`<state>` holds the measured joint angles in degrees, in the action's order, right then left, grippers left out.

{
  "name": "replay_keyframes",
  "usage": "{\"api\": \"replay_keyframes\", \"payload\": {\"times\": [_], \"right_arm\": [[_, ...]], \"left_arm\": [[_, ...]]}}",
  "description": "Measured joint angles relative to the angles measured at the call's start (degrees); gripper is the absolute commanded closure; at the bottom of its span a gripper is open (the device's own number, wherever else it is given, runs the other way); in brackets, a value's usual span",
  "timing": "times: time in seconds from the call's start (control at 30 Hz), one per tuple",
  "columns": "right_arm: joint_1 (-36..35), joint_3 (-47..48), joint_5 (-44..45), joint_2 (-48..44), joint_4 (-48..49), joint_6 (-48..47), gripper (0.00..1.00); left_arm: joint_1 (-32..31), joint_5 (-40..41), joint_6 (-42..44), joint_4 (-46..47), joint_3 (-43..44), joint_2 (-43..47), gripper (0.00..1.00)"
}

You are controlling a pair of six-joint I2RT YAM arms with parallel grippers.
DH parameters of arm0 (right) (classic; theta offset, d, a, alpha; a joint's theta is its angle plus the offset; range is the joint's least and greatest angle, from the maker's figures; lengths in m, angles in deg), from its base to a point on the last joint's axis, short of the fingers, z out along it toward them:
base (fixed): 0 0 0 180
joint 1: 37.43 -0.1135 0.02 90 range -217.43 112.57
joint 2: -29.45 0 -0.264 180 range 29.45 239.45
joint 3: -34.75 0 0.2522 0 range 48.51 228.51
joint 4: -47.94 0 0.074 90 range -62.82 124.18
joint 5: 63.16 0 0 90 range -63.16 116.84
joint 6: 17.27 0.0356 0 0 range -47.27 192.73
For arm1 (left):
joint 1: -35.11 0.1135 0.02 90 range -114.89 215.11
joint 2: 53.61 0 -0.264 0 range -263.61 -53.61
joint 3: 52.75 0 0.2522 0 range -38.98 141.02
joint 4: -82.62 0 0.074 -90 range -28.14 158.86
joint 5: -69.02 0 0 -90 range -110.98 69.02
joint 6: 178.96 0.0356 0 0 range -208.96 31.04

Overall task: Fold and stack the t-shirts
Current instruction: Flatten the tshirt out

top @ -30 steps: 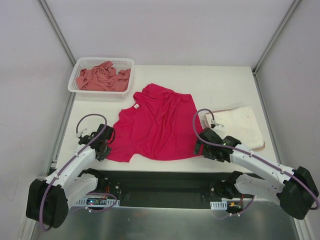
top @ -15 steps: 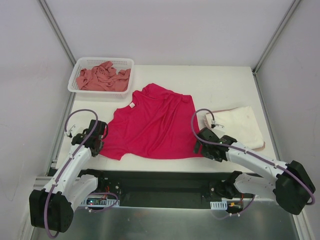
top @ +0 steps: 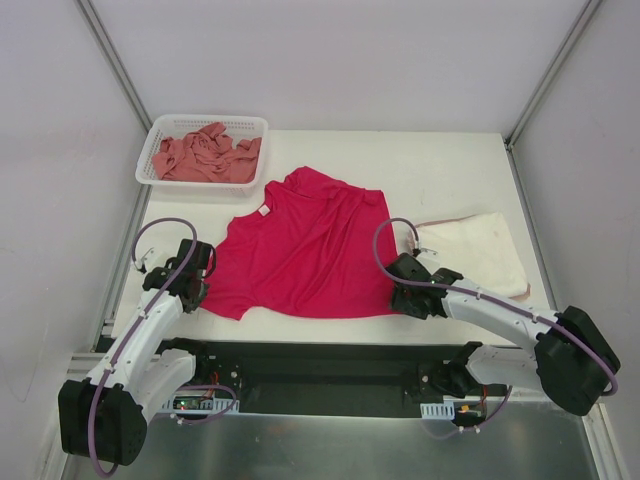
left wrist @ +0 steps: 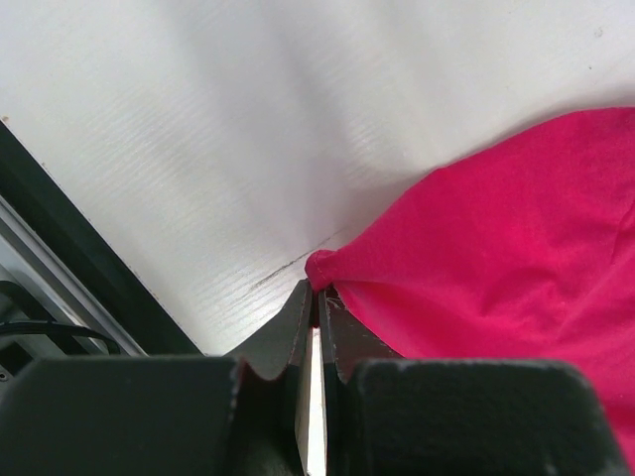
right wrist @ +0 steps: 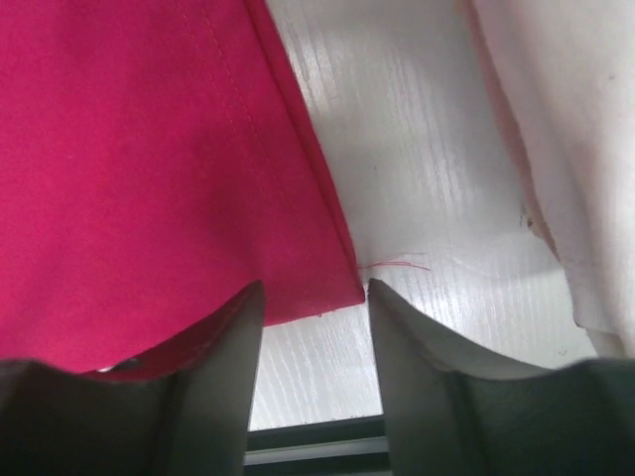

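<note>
The magenta-red t-shirt lies spread out, wrinkled, in the middle of the table. My left gripper is shut on its near left corner, and the cloth bunches into the jaws. My right gripper sits at the shirt's near right hem corner. Its jaws are open, one finger on the red cloth and one on the bare table, with the corner in the gap. The cream-white t-shirt lies folded at the right. The salmon-pink t-shirt is crumpled in the basket.
The white mesh basket stands at the far left corner of the table. The cream shirt's edge lies close to the right of my right fingers. A dark rail runs along the table's near edge.
My left gripper pulled its shirt corner out to the left, flattening the cloth, then held still. The right gripper slid onto the hem corner and its jaws have narrowed.
</note>
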<state>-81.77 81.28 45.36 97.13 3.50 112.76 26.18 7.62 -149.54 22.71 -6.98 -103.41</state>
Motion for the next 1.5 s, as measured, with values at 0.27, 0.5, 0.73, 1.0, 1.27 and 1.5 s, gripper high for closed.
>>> {"api": "replay_keyframes", "payload": {"times": [0.27, 0.5, 0.73, 1.0, 1.27, 1.5], "right_arm": [[0.0, -0.6, 0.0, 0.2, 0.0, 0.0, 0.66], [0.0, -0.9, 0.2, 0.8, -0.1, -0.4, 0.99], [0.2, -0.5, 0.7, -2.6, -0.4, -3.5, 1.0], [0.2, 15.7, 7.8, -15.8, -4.2, -13.5, 0.99], [0.2, 37.5, 11.2, -25.6, -5.5, -24.7, 0.99], [0.2, 57.8, 2.8, -27.4, -8.6, -31.5, 0.99]], "left_arm": [[0.0, -0.1, 0.8, 0.4, 0.0, 0.0, 1.0], [0.0, -0.7, 1.5, 0.4, 0.0, 0.7, 1.0], [0.0, -3.7, 3.7, 0.3, 1.2, 5.2, 1.0], [0.0, -10.9, 9.1, 2.4, 15.8, 17.2, 1.0], [0.0, -19.3, 16.3, 5.8, 48.5, 16.5, 1.0], [0.0, -28.3, 21.8, 7.9, 75.5, 11.0, 1.0]]}}
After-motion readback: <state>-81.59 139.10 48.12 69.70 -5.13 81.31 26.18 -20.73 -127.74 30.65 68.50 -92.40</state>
